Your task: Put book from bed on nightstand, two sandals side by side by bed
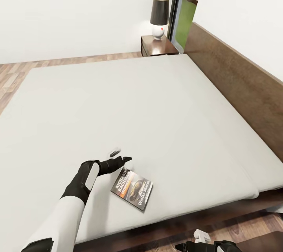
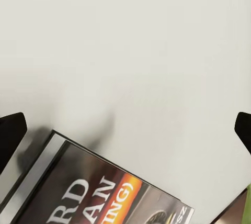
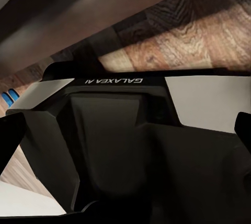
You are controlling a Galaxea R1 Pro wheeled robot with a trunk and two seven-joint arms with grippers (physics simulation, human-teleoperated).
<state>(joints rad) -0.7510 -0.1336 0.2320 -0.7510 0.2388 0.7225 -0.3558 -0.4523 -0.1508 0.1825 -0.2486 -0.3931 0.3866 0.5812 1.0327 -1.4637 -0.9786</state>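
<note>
The book (image 1: 132, 188) lies flat on the pale mattress of the bed (image 1: 129, 110), near its front edge, cover up with white lettering and an orange stripe. My left gripper (image 1: 120, 156) hovers just past the book's far corner, open, with nothing between its fingers. In the left wrist view the book (image 2: 99, 195) lies close below the open left gripper (image 2: 125, 130). My right gripper (image 3: 125, 135) is open and empty, held low over the robot's own base. A sliver of the blue sandals (image 3: 9, 98) shows on the wood floor. The nightstand (image 1: 157, 46) stands at the bed's far corner.
A black-shaded lamp (image 1: 159, 17) with a white base occupies the nightstand top. The dark wooden headboard (image 1: 236, 83) runs along the bed's right side. A tall window (image 1: 184, 12) is behind the nightstand. My right arm (image 1: 208, 243) hangs below the bed frame.
</note>
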